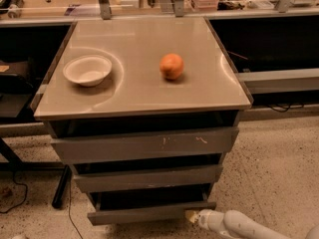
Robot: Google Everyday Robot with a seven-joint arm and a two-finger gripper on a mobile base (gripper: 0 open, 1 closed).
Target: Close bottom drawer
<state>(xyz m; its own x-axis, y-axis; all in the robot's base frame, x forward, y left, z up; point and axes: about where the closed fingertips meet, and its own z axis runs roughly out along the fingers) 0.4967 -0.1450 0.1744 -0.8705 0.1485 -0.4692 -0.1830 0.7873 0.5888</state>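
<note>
The bottom drawer [149, 212] is the lowest of three grey drawers in the cabinet and stands pulled out a little, its plain front facing me. The gripper [191, 215] sits at the end of my white arm, low at the bottom right, with its tip against the right end of that drawer's front. The mid-width drawer [147, 178] and the widest drawer with pale scratch marks [144, 144] sit above it, each out a little.
The cabinet's beige top [139, 91] carries a white bowl [87, 69] at the left and an orange [172, 66] near the middle. A speckled floor [279, 168] lies to the right. Dark shelving and a black leg [61, 188] stand at the left.
</note>
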